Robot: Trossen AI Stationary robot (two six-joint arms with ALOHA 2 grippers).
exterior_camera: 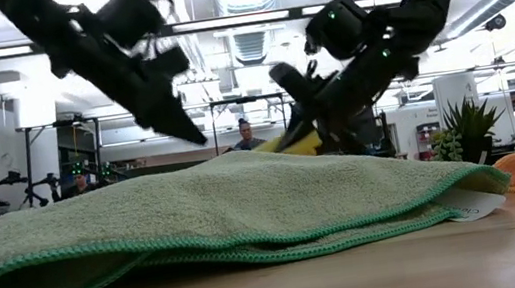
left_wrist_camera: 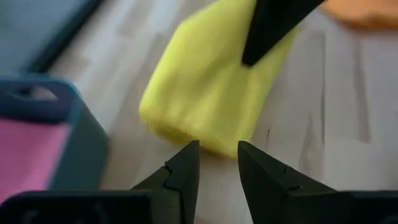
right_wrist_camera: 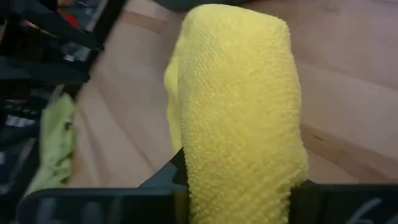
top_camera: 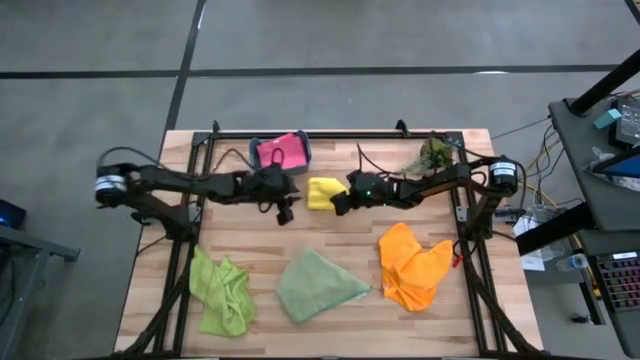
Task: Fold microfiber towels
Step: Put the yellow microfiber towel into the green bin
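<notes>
Starting at the left of the tabletop (top_camera: 330,235), we see our left end effector (top_camera: 285,213) moving just beside the yellow towel (top_camera: 322,192), its fingers (left_wrist_camera: 184,174) parted by a narrow gap with nothing between them; we judge its part in the fold is done. Behind it the pink towel (top_camera: 280,151) sits in the teal bin (top_camera: 304,152), apparently already put away. Moving right, our right end effector (top_camera: 340,203) is clamped on the yellow towel, which bulges thick between its fingers in the right wrist view, lifted already folded, presumably to join the pink towel in the bin. Along the near edge lie the lime green towel (top_camera: 222,290), the sage green towel (top_camera: 315,285) and the orange towel (top_camera: 410,265), crumpled and well apart, presumably awaiting their turn. A plant sprig (top_camera: 432,155) sits at the far right corner.
</notes>
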